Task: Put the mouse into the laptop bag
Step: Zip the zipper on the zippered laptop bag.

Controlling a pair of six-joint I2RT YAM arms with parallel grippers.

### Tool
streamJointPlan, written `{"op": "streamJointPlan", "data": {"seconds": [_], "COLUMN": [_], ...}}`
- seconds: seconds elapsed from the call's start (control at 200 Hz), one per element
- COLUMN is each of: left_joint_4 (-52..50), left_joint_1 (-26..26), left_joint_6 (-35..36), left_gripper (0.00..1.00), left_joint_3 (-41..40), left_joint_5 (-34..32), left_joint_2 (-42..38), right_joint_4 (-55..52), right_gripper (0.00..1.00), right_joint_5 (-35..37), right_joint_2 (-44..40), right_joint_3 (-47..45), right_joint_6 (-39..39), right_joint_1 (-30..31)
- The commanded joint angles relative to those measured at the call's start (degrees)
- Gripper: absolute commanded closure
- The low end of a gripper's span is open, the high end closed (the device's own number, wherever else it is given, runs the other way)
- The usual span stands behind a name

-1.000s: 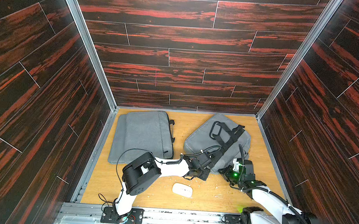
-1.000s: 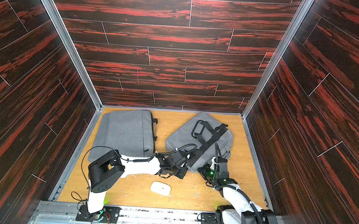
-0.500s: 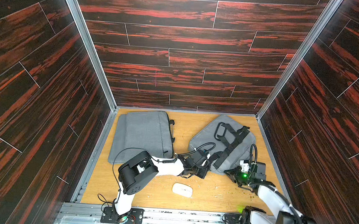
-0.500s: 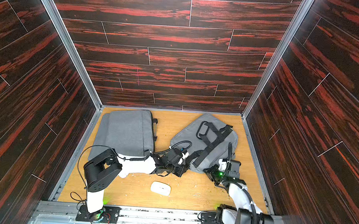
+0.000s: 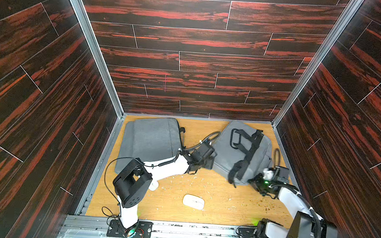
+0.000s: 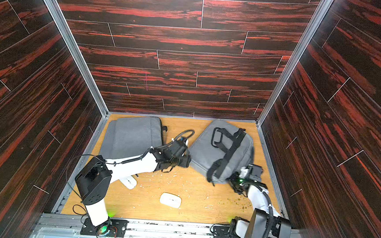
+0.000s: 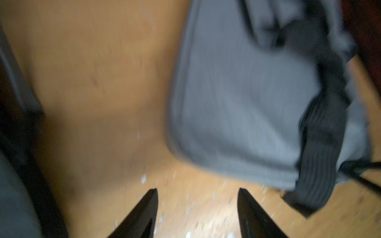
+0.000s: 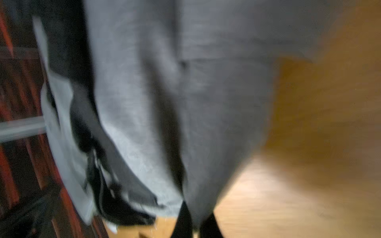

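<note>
Currently the mouse (image 5: 193, 201) lies free at 6 o'clock on the table (image 5: 225, 193), well apart from the laptop bag (image 5: 239, 155) at 2 o'clock. Left gripper (image 7: 197, 191) is spread and empty, just beside the bag's 8 o'clock edge. Right gripper (image 8: 196, 212): jaws narrowly parted, bag fabric between them; blur hides whether it pinches.

Risk: no open mouth is visible. If unheld, the limp fabric could sag shut and block insertion.
</note>
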Motion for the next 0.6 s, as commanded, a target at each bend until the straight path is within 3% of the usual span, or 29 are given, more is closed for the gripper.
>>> {"op": "streamJointPlan", "data": {"seconds": [0.0, 0.095, 0.281, 0.441, 0.596], "left_joint_4": [-1.52, -0.21, 0.5, 0.95, 1.55], "left_joint_1": [1.4, 1.52, 1.61, 1.52, 0.3], "left_joint_6": [1.11, 1.16, 0.5, -1.66, -4.0], "left_gripper": [0.31, 0.29, 0.28, 0.27, 0.27], "left_joint_3": [3.0, 5.35, 13.41, 19.9, 25.01], "left_joint_5": [-2.08, 0.88, 6.94, 12.13, 14.78], "left_joint_2": [2.95, 6.65, 15.77, 21.77, 26.13], "right_joint_4": [-1.26, 2.72, 1.91, -7.96, -11.78], "right_gripper": [0.57, 0.52, 0.47, 0.42, 0.41], "right_joint_5": [3.6, -0.72, 1.3, 14.68, 19.89], "right_joint_2": [-0.52, 0.55, -4.49, -10.96, -15.19], "right_joint_3": [1.67, 2.08, 5.52, 11.87, 14.32], "right_joint_6": [-2.09, 0.1, 3.05, -0.43, -1.2], "right_joint_1": [-7.31, -12.03, -11.27, -5.06, 0.98]}}
